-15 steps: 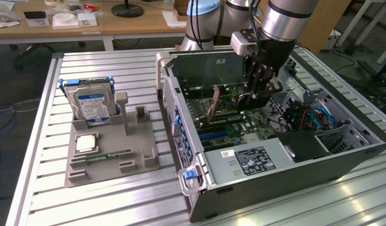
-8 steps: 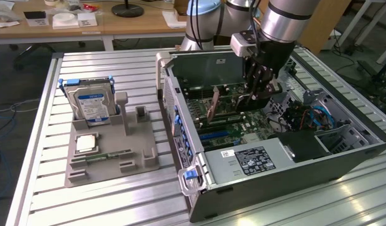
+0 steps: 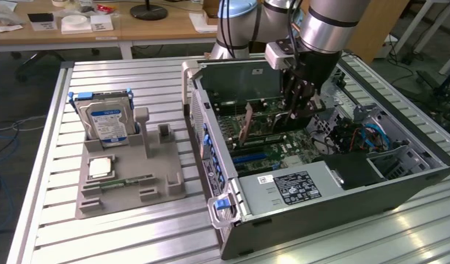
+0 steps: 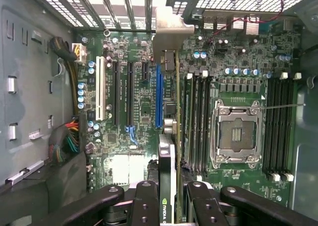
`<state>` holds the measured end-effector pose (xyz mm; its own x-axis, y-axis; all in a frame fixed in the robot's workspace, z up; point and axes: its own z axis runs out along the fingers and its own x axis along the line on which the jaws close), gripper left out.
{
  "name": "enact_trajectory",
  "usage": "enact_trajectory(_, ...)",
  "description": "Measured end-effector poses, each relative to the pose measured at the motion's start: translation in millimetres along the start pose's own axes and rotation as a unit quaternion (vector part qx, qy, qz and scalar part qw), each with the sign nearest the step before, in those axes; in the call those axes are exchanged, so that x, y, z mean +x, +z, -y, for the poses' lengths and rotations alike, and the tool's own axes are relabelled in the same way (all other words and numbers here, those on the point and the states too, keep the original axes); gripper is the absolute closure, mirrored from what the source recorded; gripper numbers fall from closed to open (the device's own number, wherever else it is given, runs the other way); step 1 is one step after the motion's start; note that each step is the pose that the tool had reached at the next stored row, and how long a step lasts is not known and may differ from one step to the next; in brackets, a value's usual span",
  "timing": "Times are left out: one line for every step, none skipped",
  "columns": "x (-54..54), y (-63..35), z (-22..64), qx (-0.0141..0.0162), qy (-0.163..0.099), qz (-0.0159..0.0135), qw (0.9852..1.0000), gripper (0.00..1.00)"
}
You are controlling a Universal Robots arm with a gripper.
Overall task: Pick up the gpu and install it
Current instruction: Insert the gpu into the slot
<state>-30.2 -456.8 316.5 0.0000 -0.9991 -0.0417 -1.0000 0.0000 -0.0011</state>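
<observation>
**Card pinched edge-on over the board, seating in hand**

The gripper (image 3: pixel 301 113) reaches down into the open dark-grey metal computer case (image 3: pixel 320 212). Its black fingers (image 4: pixel 146 203) pinch the gpu (image 4: pixel 168 151), a thin black circuit card seen edge-on. The card stands over the green motherboard (image 4: pixel 139 112), just beside the long blue slot (image 4: pixel 159 97), with its silvery metal bracket (image 4: pixel 166 35) toward the slotted rear wall. Whether it touches the slot is unclear. The pick-up looks done and installation is under way. Seating calls for squaring the card's edge to the slot and pressing straight down.

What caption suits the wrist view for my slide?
The claw grips the gpu edge-on over the motherboard inside the open computer case.
</observation>
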Motion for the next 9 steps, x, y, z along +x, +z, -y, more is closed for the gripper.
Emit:
enact_trajectory(0.0, 0.3, 0.0, 0.0, 0.0, -0.0001, 1.0, 0.73)
enact_trajectory(0.0, 0.3, 0.0, -0.0001, 0.0, -0.0001, 1.0, 0.73)
enact_trajectory(0.0, 0.3, -0.1, 0.0, 0.0, -0.0001, 1.0, 0.73)
enact_trajectory(0.0, 0.5, -0.6, 0.0, 0.0, -0.0001, 1.0, 0.73)
enact_trajectory(0.0, 0.9, -1.6, 0.0, 0.0, 0.0, 1.0, 0.73)
enact_trajectory(0.1, 1.1, -2.4, 0.0, 0.0, 0.0, 1.0, 0.73)
enact_trajectory(0.1, 1.1, -2.7, 0.0, 0.0, 0.0, 1.0, 0.73)
enact_trajectory(0.0, 1.1, -2.7, 0.0, 0.0, 0.0, 1.0, 0.73)
enact_trajectory(0.1, 1.1, -2.7, 0.0, 0.0, -0.0001, 1.0, 0.73)
